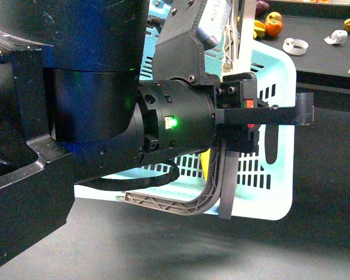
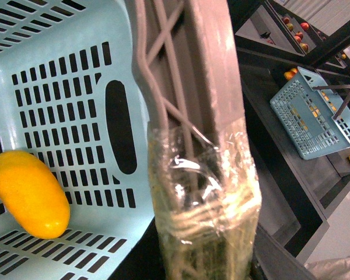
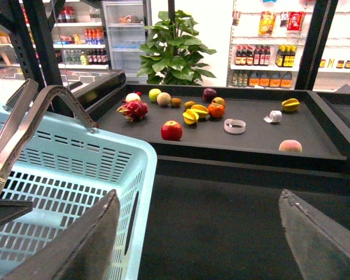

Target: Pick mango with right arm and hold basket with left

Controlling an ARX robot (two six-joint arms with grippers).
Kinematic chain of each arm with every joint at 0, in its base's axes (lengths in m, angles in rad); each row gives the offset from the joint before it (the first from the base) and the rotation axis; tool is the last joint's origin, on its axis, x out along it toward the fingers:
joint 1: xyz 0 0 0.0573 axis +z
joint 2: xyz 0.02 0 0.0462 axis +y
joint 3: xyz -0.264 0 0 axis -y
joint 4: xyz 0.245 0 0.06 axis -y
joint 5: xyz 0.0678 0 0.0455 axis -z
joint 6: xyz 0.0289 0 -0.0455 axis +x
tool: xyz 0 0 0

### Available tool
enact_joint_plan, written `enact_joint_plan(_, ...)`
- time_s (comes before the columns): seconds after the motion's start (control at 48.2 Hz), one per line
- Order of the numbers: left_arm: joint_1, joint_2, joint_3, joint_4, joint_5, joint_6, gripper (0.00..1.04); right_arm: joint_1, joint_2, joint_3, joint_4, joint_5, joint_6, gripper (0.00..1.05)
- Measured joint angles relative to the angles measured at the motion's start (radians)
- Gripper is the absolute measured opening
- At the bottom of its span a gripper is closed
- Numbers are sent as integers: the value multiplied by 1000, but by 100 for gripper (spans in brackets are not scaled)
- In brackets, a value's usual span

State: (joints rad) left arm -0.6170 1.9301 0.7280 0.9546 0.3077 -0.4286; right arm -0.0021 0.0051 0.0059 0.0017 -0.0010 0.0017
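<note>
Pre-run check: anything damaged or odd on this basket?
Yes. The basket has its raised handle wrapped in crinkled clear tape over what looks like twine, like a makeshift repair. The other handle lies folded down outside the near wall. No spill visible.

No legible text, brand, number or sign in any view. Right wrist view: labels on shelf bottles [image 3: 262,56], on hanging packets [image 3: 267,22] above them, and on drinks [image 3: 94,36] beside the glass-door cooler [image 3: 127,41]. All too small to read, coloured patches only.
</note>
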Motion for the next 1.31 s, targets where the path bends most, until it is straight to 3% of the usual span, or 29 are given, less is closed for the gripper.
enact_joint_plan(0.104,-10,3,2,6,-172,26,15,0,0,0,0,0,1,98)
enact_joint_plan(0.187,-3,13,27,-3,-286,12,15,0,0,0,0,0,0,96)
enact_joint_plan(0.29,29,28,72,-22,-350,-50,15,0,-1,0,0,0,0,97)
enact_joint_plan(0.643,253,145,259,-110,-590,-587,14,0,-1,0,0,0,0,97)
enact_joint_plan(0.726,309,195,304,-114,-620,-751,13,0,-1,0,0,0,0,97)
enact_joint_plan(0.933,365,271,383,-76,-638,-941,10,0,-1,0,0,0,0,97)
enact_joint_plan(1.307,394,392,475,140,-597,-1066,7,0,-1,0,0,0,0,97)
